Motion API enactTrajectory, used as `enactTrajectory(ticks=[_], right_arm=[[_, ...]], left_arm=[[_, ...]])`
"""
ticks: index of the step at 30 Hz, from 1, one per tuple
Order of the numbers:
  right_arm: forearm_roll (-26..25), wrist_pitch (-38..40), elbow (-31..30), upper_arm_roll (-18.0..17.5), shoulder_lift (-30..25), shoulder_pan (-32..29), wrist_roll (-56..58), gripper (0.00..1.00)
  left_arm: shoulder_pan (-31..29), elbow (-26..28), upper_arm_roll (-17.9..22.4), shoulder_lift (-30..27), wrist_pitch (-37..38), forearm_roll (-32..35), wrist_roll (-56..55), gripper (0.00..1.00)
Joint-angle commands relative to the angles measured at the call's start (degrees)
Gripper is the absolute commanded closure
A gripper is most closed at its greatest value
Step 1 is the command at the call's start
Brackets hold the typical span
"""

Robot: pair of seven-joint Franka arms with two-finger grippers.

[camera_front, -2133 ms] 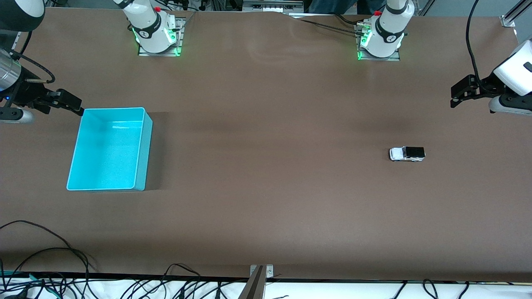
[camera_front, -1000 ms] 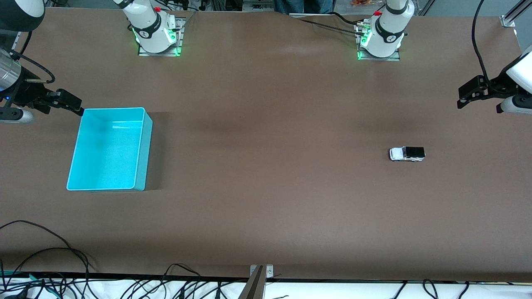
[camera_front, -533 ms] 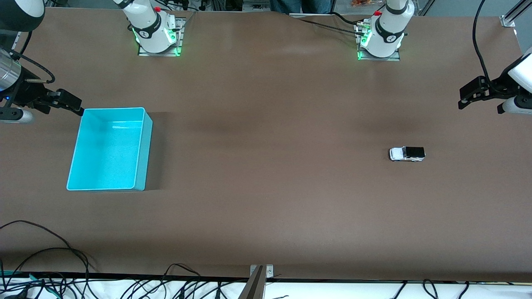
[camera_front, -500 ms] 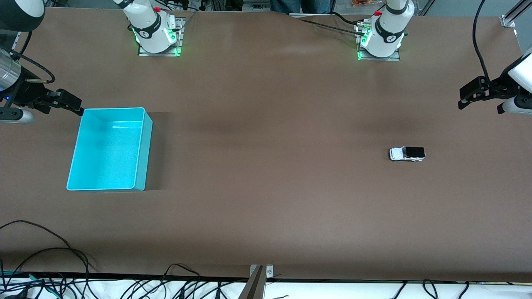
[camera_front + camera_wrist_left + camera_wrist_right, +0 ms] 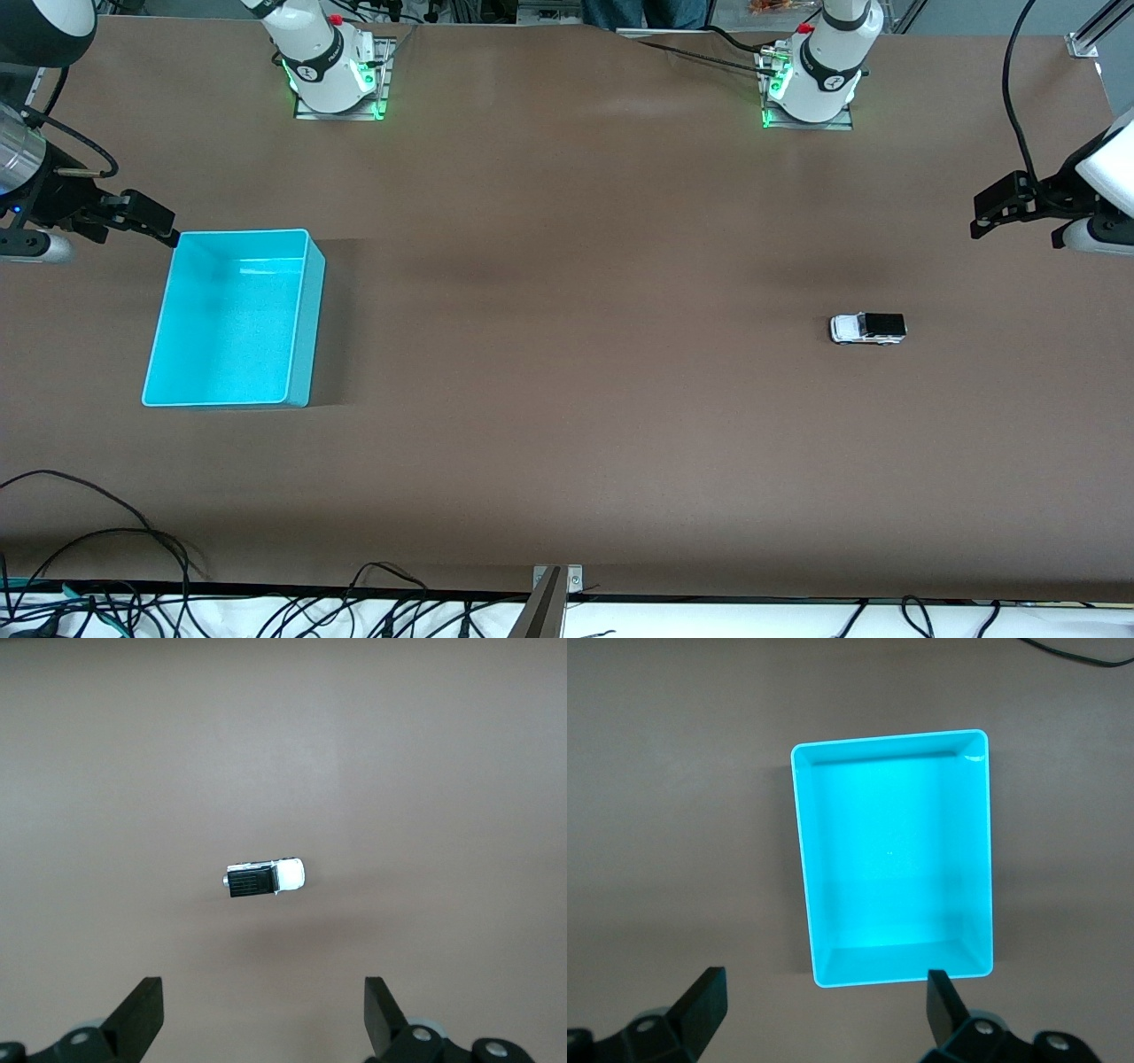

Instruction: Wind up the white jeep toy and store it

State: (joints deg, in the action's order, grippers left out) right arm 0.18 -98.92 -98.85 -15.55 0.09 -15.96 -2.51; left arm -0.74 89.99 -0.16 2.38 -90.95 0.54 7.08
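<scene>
White jeep toy (image 5: 868, 328) sits untouched on the table (image 5: 567, 425) toward the left arm's end, well apart from the cyan bin (image 5: 301, 354) at the right arm's end. Left hand (image 5: 997, 208) has drifted slightly by the table's edge, fingers wide, empty; no approach yet. Right hand (image 5: 146, 217) waits beside the bin, wide, empty.

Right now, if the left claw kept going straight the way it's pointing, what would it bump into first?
Probably the white jeep toy, or the table right beside it. In the left wrist view the open left claw points down at the table with the jeep just off its line. Nothing else is in between, though depth is hard to judge.
</scene>
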Motion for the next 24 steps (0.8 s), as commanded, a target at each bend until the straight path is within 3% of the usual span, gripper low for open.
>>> enactTrajectory(ticks=[1,8,16,24], right_arm=[[0.87,0.40,0.32,-0.27,-0.44,-0.48,-0.13,0.00],[0.87,0.40,0.32,-0.27,-0.44,-0.39,-0.13,0.00],[0.87,0.40,0.32,-0.35,-0.44,-0.39,-0.13,0.00],[0.87,0.40,0.32,-0.35,-0.44,-0.39,0.05,0.00]], left_arm=[[0.12,-1.58,-0.37,1.48,0.25,-1.33,0.13,0.00],[0.48,-1.40,-0.63,1.93,0.60,-1.24,1.62,0.00],[0.65,-1.22,-0.98,4.82,1.39,-1.33,19.80,0.00],[0.47,-1.05,-0.98,9.31,0.34,-0.36,31.14,0.00]])
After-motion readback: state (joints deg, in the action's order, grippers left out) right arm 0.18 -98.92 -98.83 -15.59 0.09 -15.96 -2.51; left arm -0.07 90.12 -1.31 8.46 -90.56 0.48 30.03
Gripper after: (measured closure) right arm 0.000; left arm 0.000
